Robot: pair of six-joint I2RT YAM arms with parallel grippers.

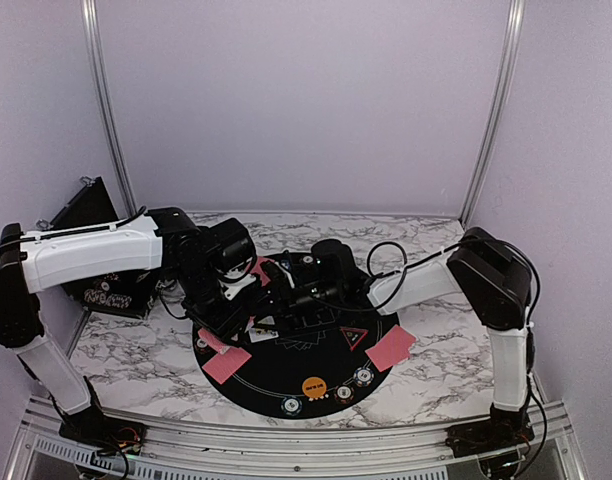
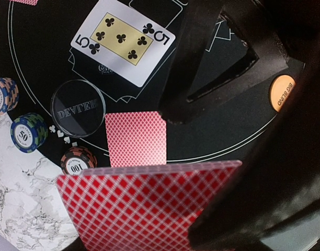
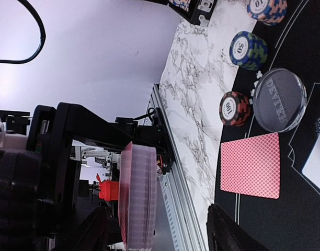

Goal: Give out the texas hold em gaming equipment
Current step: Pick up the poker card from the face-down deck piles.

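Note:
My left gripper [image 1: 226,315] is shut on a deck of red-backed playing cards [image 2: 139,206], held over the near left of the black mat [image 1: 286,375]. My right gripper [image 3: 160,230] is open, its fingers on either side of that deck [image 3: 139,196], which I see edge-on. On the mat lie a face-up five of clubs [image 2: 123,42], a face-down card [image 2: 135,138], a clear dealer disc [image 2: 78,108] and an orange disc [image 2: 282,92]. Three chip stacks [image 2: 28,132] stand at the mat's edge. A red triangle marker [image 1: 353,335] lies on the mat's right half.
Pink cards lie at the mat's left [image 1: 226,362] and right [image 1: 391,347] edges. Three chips [image 1: 344,394] and the orange disc [image 1: 313,386] sit along the near rim. A black box [image 1: 116,290] stands at the left. A metal rail [image 1: 286,440] runs along the table's front edge.

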